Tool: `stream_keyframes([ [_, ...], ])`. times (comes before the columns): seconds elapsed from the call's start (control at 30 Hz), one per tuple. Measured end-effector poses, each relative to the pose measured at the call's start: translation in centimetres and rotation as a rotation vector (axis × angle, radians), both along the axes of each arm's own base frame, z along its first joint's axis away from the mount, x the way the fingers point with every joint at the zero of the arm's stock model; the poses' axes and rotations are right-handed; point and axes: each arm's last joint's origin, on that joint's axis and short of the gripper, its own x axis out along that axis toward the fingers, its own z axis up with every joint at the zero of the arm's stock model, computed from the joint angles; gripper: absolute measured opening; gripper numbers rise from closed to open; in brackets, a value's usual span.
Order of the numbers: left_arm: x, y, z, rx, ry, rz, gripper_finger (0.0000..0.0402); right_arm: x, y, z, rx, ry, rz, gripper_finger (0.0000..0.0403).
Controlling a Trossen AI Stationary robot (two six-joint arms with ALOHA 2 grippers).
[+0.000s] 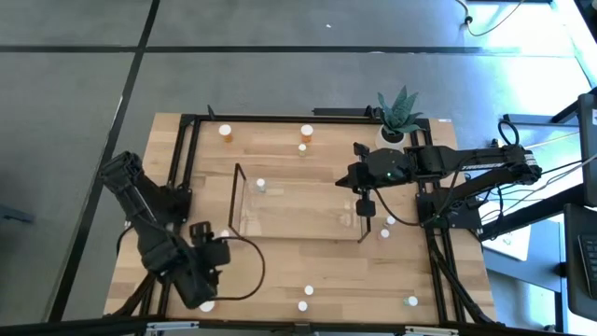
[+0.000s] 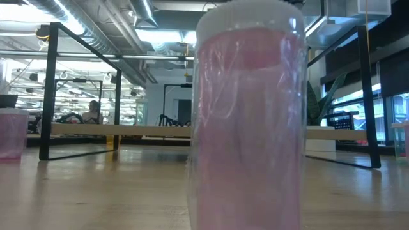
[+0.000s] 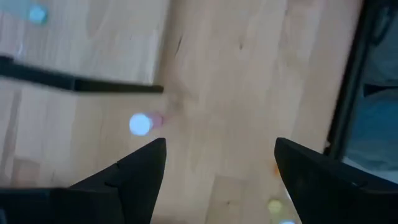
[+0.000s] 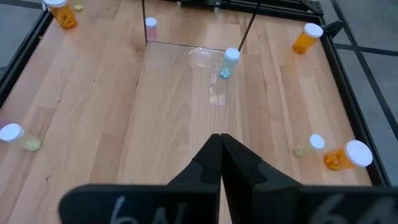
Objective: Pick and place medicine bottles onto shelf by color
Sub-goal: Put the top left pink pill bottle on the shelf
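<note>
On the wooden table (image 1: 280, 271), the shelf (image 1: 298, 224) holds one greenish bottle (image 1: 260, 186); left jaws released, right clenched.

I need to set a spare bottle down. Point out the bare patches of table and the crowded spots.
Bare wood lies between the clear acrylic shelf and the near-edge white-capped bottles. Another strip runs between the shelf and the far orange bottles. It is crowded by the shelf's right end, where the right gripper hangs with fingers shut beside small bottles.

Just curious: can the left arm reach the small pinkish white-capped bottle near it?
Probably yes: the left gripper is open, only bare wood before the pinkish bottle; the shelf bar lies beyond.
</note>
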Motion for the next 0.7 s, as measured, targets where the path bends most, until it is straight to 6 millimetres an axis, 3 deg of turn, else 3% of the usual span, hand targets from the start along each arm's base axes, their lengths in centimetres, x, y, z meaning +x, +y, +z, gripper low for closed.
stream_keyframes([
  [0.37, -0.9, 1.0, -4.0, 0.087, 0.145, 0.064, 0.0293, 0.0, 0.0, 0.0, 0.000, 0.000, 0.000, 0.0010],
  [0.7, -2.4, 4.2, -4.9, -0.011, 0.031, 0.077, 0.0293, 0.0, 0.0, 0.0, 0.000, 0.000, 0.000, 0.0010],
])
